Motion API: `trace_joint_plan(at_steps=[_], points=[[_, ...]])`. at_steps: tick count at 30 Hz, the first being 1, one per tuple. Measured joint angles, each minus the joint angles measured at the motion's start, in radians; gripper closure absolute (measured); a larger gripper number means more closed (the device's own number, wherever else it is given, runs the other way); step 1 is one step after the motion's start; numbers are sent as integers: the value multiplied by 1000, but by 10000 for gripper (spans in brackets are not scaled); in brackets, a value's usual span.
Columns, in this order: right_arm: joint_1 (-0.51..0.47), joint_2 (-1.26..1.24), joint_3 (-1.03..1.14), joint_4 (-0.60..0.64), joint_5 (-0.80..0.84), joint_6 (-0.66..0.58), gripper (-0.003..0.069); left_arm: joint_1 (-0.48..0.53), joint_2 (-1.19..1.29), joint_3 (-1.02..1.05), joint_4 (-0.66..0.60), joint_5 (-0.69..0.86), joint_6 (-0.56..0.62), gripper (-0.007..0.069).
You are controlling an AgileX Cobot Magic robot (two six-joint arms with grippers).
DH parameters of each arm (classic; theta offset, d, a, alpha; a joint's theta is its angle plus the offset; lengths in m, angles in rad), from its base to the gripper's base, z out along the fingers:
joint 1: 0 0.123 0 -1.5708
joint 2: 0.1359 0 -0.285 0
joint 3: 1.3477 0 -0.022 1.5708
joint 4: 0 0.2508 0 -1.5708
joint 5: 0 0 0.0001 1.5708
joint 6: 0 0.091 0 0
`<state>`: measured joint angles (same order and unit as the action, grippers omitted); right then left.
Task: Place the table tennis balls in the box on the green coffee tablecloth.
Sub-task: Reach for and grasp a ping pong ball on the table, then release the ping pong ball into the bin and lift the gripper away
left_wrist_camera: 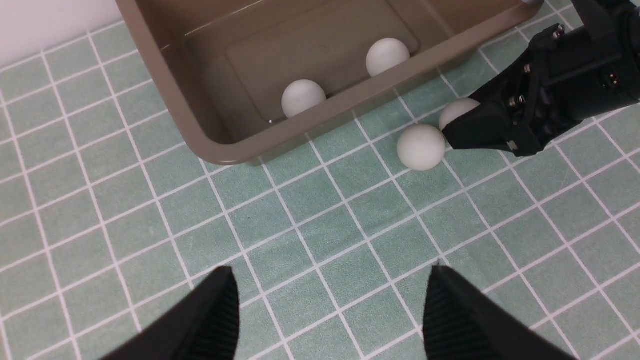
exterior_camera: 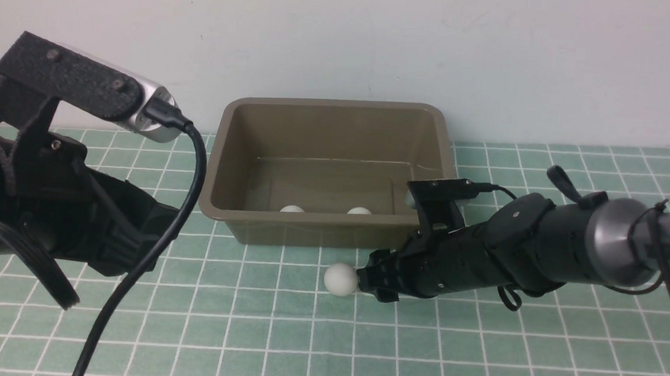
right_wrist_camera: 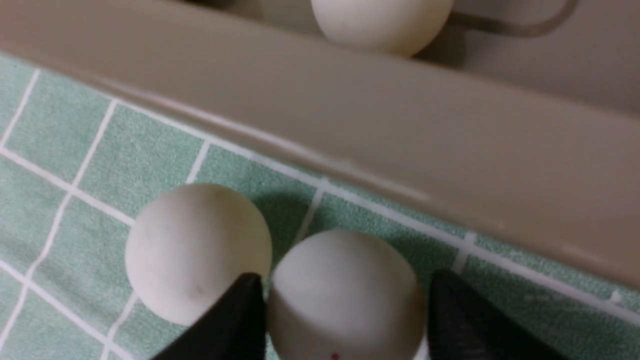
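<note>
Left gripper [left_wrist_camera: 330, 280]: hangs above the pale green, white-gridded tablecloth [exterior_camera: 279, 336], jaws spread, nothing between them.

Right gripper [right_wrist_camera: 345, 300]: low on the cloth just in front of the box. Its jaws stand either side of one small matte white table tennis ball [left_wrist_camera: 460, 111], close against it. A firm pinch cannot be confirmed.

A second ball [left_wrist_camera: 421, 146] lies just beside the first, outside the jaws.

Beyond, the olive-brown rectangular plastic box [exterior_camera: 320, 233] holds two further balls, one [left_wrist_camera: 302, 97] and another [left_wrist_camera: 387, 55], both at its near wall.
</note>
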<state>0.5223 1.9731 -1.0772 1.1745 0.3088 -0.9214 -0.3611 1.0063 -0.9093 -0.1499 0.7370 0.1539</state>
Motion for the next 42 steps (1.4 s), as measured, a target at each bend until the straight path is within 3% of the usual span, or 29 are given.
trace_joint_plan(at_steps=[1, 3, 14, 20, 26, 34, 42], points=[[0, 0, -1, 7, -1, -5, 284, 0, 0, 0, 0, 0, 0, 178], [0, 0, -1, 12, -1, -6, 303, 0, 0, 0, 0, 0, 0, 178], [0, -43, -1, -90, 47, 18, 302, 0, 0, 0, 0, 0, 2, 178], [0, -139, -1, -202, 105, 109, 302, 0, 0, 0, 0, 1, 2, 178], [0, -311, -1, -406, 262, 297, 302, 0, 0, 0, 0, 1, 2, 178], [-2, -385, -7, -436, 186, 300, 302, 0, 0, 0, 0, 1, 2, 178], [-47, -218, -172, -443, 164, 268, 302, 0, 0, 0, 0, 1, 2, 178]])
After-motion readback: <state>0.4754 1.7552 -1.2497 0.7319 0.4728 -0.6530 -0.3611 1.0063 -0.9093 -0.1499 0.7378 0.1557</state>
